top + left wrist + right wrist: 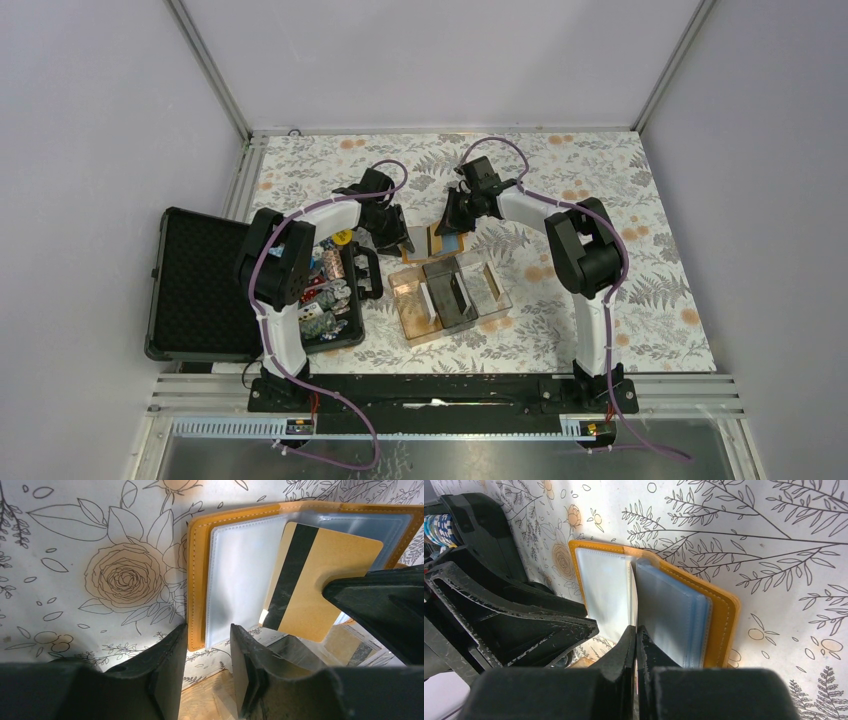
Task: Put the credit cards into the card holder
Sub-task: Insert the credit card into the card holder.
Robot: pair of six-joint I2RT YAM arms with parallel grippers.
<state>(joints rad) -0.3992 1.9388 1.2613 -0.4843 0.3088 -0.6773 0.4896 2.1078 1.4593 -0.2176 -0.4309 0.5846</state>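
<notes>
Floral worktop (pixel 650 250), centre: holder (pixel 200 580) lies open. Right pincer (pixel 636 632) clamps a gold card (pixel 325 585), its corner at a clear sleeve's mouth; left pincer (pixel 207 635), narrowly parted, straddles the holder's near edge. I'd steady that edge and slide the card flat, squarely inward.

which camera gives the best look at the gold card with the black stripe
Left wrist: the gold card shows its broad face and black stripe. The right wrist view has it only edge-on, pinched in the right gripper. In the top external view it is visible but very small.
</notes>
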